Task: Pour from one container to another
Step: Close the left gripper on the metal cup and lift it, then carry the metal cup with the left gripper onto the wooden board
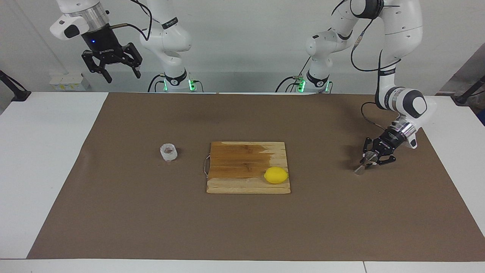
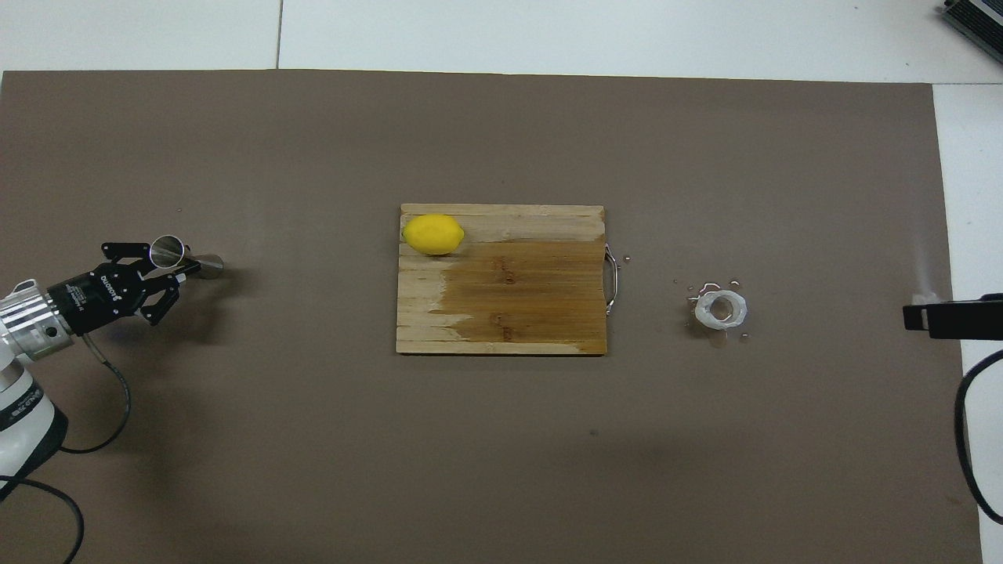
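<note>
Jigger (image 1: pixel 364 163), shiny steel, stands on the brown mat (image 1: pixel 242 227) at the left arm's end of the table, pinched at its narrow waist by the left gripper (image 1: pixel 370 159). At three o'clock from it in the overhead view lies the wooden cutting board (image 2: pixel 517 305), a lemon (image 2: pixel 432 234) on its corner. Further toward three o'clock sits the clear glass cup (image 2: pixel 722 309), droplets around it. Raised over the table's edge at the right arm's end, the waiting right gripper (image 1: pixel 118 74) has its fingers spread.

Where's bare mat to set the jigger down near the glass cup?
Bare mat lies between the glass cup and the cutting board, and all around the cup. Droplets ring it. Crowded only at the jigger, where the left gripper is shut on it.
</note>
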